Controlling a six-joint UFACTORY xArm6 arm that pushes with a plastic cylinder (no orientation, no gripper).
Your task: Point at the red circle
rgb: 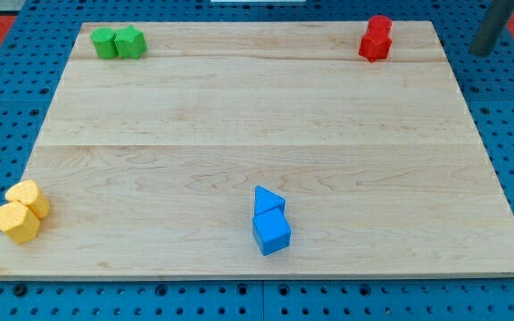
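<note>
1. Camera view: the red blocks (375, 37), whose shapes I can't tell apart, sit touching at the wooden board (257, 116)'s top-right edge.
2. My rod (493, 27) stands off the board, right of them; my tip (482, 52) touches no block.
3. Board's middle lies open.

At about one o'clock, at the frame's upper edge, only a short stretch of my rod (492, 27) showed: a plain, smooth cylinder, dark grey with a faint paler sheen. My tip could be made out.
</note>
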